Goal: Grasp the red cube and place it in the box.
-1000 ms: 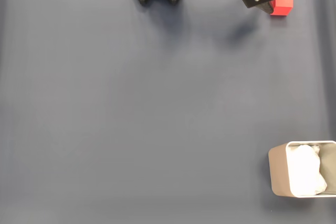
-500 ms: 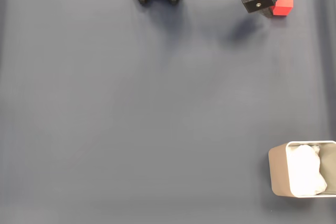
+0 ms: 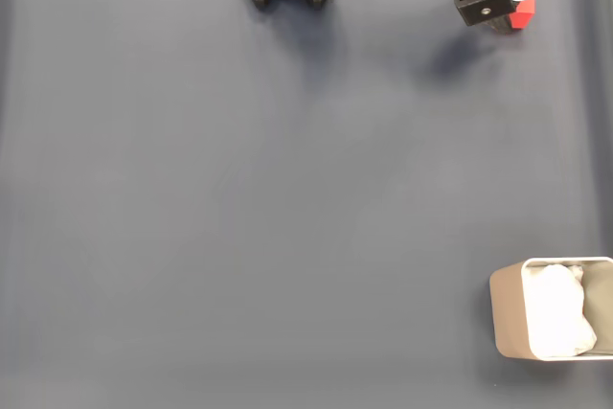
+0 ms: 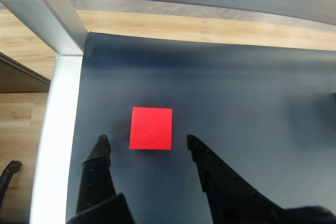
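A dark blue-grey mat (image 3: 287, 198) covers the table in the fixed view, with the box (image 3: 508, 318) at its lower right corner, white lining inside. At the top right the gripper (image 3: 493, 14) hides most of the red cube (image 3: 523, 16). The wrist view shows the gripper (image 4: 147, 140) spread, its fingers either side of the red cube (image 4: 151, 128) without touching it.

Whole scene sits on a dark blue-grey smooth mat (image 3: 287, 198). In the wrist view, a silver metal frame bar (image 4: 52, 22) runs along the mat's left and far edges, with light wood-grain flooring (image 4: 210, 27) beyond.
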Controlling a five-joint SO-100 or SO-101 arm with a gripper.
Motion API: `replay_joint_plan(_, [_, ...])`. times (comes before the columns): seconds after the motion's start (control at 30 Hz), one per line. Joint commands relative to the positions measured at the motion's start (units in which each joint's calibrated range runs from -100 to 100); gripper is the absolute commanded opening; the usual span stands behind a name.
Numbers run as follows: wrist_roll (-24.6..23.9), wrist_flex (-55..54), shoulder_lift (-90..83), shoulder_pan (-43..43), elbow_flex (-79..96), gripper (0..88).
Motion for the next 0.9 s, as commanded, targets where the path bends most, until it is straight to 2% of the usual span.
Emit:
replay_joint_plan(0.0, [0.1, -1.3, 0.5, 0.1, -3.0, 34.5])
replay_joint_plan(0.87, [-2.6, -3.8, 7.6, -2.5, -7.5, 34.6])
